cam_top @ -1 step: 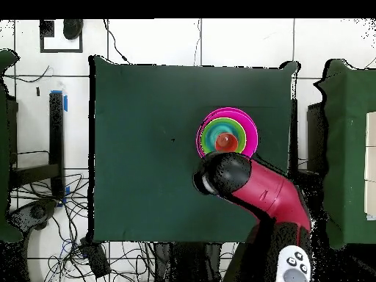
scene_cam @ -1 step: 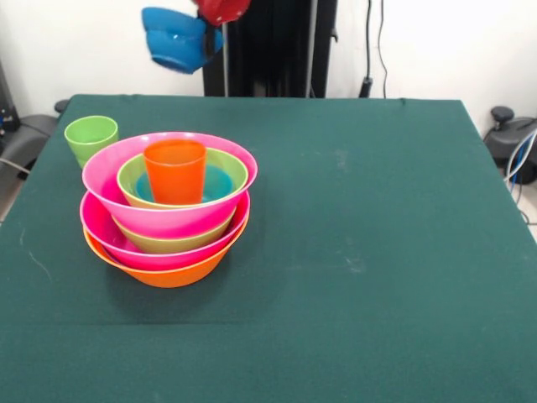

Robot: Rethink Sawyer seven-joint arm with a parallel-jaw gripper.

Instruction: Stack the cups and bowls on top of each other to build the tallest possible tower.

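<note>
Front view shows my gripper (scene_cam @ -1 step: 205, 34) high above the table's (scene_cam @ -1 step: 352, 252) far edge, apparently carrying a blue bowl (scene_cam @ -1 step: 178, 39); I can't tell how its fingers sit. The tower (scene_cam @ -1 step: 168, 218) stands at left, orange cup (scene_cam @ -1 step: 174, 170) on top, green cup (scene_cam @ -1 step: 91, 137) just behind. Lowering off-centre could knock the orange cup or tip the pile.

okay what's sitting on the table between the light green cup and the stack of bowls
Nothing. In the front view the light green cup stands just behind the tower's left side, with only a sliver of bare green table between them.
</note>
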